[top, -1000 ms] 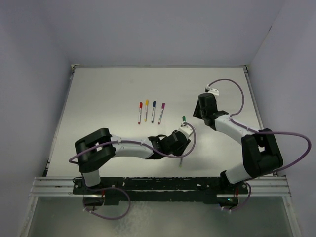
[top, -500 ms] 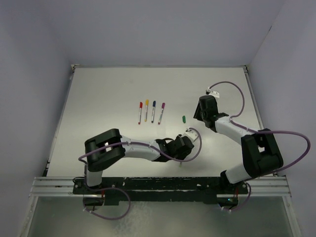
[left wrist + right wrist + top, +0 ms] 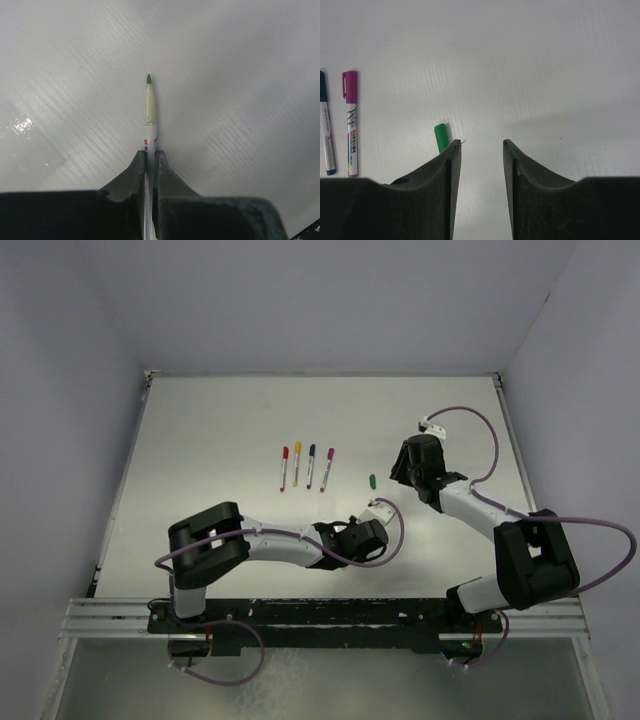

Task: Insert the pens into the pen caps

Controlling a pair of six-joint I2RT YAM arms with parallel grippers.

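White table (image 3: pixel 200 460), green cap (image 3: pixel 372 481) lying flat on it. Beside the cap hangs the right gripper (image 3: pixel 479 150), fingers apart, nothing between. Nearer the arm bases than the cap, the left gripper (image 3: pixel 150 159) is clamped on the uncapped green-tipped pen (image 3: pixel 150 107). Left of the cap: four capped pens (image 3: pixel 308 467), one row.

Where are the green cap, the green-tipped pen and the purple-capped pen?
green cap (image 3: pixel 440 137), right wrist view, middle of its body.
green-tipped pen (image 3: pixel 150 132), left wrist view, white barrel ahead of the fingers.
purple-capped pen (image 3: pixel 351 125), right wrist view, white barrel.
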